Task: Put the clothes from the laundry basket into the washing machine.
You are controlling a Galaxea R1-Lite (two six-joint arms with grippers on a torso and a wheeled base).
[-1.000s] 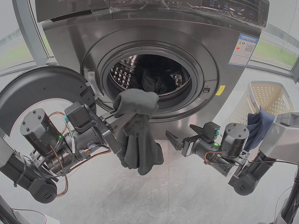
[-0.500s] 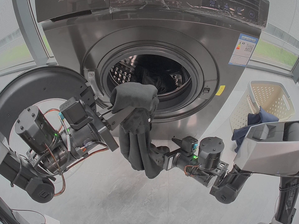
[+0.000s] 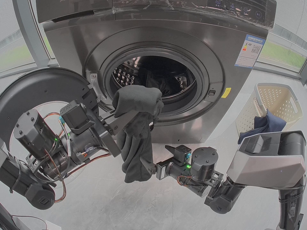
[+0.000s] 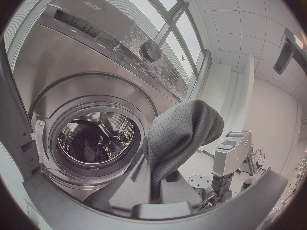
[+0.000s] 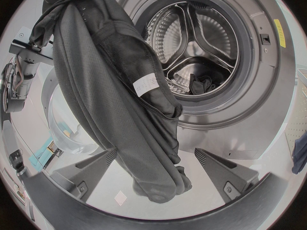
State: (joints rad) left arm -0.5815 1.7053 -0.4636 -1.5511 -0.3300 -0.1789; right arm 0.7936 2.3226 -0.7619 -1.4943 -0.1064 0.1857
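The left gripper (image 3: 129, 117) clamps a dark grey garment (image 3: 137, 144) before the open washing machine (image 3: 198, 48). The garment's lower end hangs between the spread fingers of the right gripper (image 5: 154, 151). A blue cloth (image 3: 267, 123) drapes over the laundry basket (image 3: 278, 96).

A laundry corner in a bare, lab-like room — a steel-grey front-loading washing machine (image 3: 160, 32) stands on pale marbled floor tiles (image 3: 128, 202), a perforated laundry basket (image 3: 278, 101) at the right, tall windows (image 3: 16, 48) behind — and a white panelled ceiling (image 4: 243, 23) above.
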